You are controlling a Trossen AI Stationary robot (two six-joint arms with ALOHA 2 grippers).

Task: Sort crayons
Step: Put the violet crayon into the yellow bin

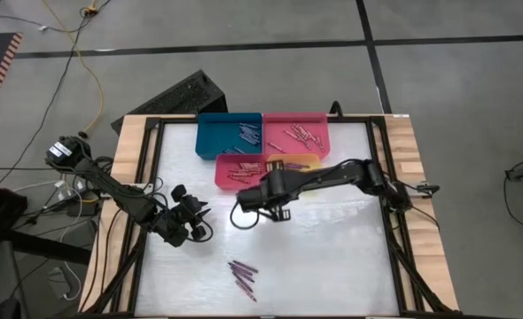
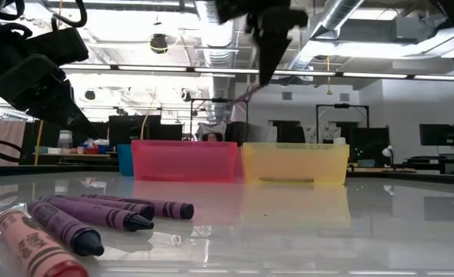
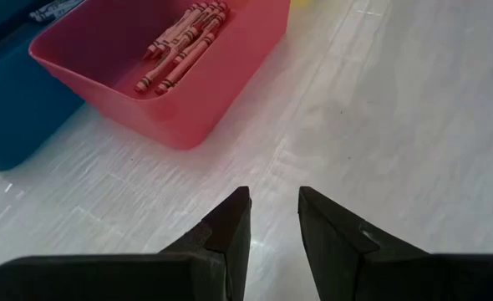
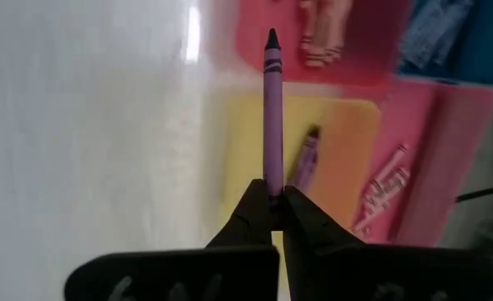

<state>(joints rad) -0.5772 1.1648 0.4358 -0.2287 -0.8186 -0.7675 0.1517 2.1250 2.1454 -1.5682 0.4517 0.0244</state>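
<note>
The right gripper (image 4: 273, 201) pinches a purple crayon (image 4: 271, 113) apparently near the yellow tray (image 4: 347, 167) (left gripper (image 3: 273, 209) hovers parted, empty).

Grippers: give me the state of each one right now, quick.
Left gripper: open, empty, above the bare table near the red tray.
Right gripper: shut on a purple crayon, near the yellow tray.
</note>
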